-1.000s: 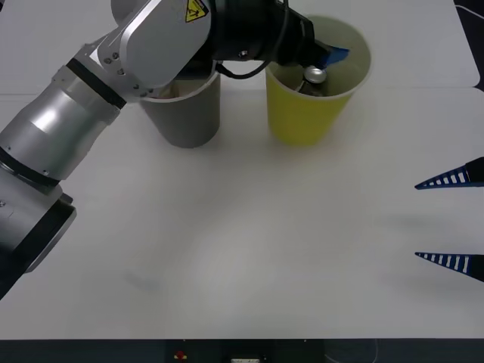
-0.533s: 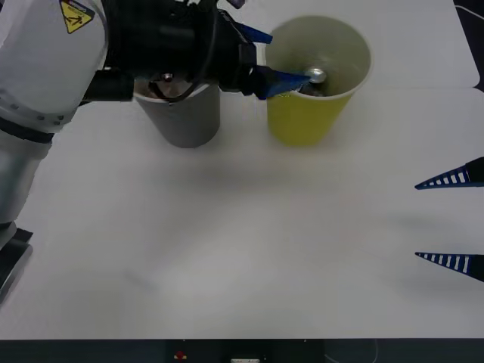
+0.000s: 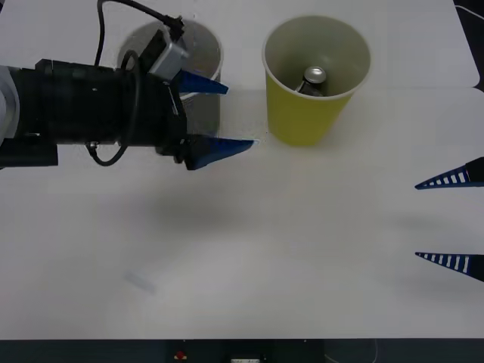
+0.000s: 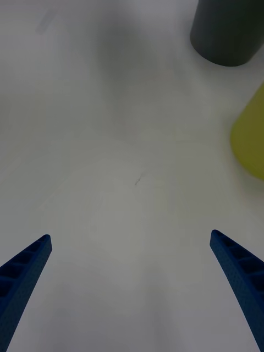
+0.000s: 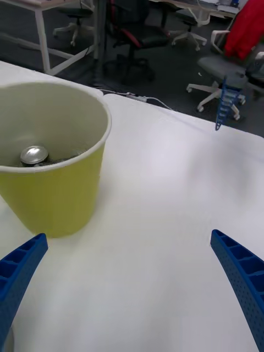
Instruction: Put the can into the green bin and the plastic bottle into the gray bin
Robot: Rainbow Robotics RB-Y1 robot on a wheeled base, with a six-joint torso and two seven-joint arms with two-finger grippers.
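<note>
- When you look from the front view, the can (image 3: 315, 76) sits inside the green bin (image 3: 310, 113), at the back of the white desk (image 3: 265, 249).
- From the front, the gray bin (image 3: 203, 113) stands just left of the green bin, partly hidden by the left arm.
- From the front, the left tool (image 3: 219, 115) hangs in front of the gray bin with its blue fingers spread wide and nothing in them. It points toward the green bin, which is just to its right.
- From the front, the right tool (image 3: 448, 219) waits at the right edge of the desk, wide open and holding nothing.
- I cannot find the plastic bottle. It may be down in the gray bin, but I cannot see into that bin.
- From the right wrist view, the right tool (image 4: 132, 286) is spread wide over bare desk. The gray bin (image 4: 226, 30) and the green bin (image 4: 250, 143) stand well ahead of it.
- From the left wrist view, the left tool (image 5: 132, 291) is wide open and holds nothing. The green bin (image 5: 55, 192) is close ahead, with the can (image 5: 34, 155) standing up inside it.
- The left arm is much nearer to both bins. I think the can part is done.
</note>
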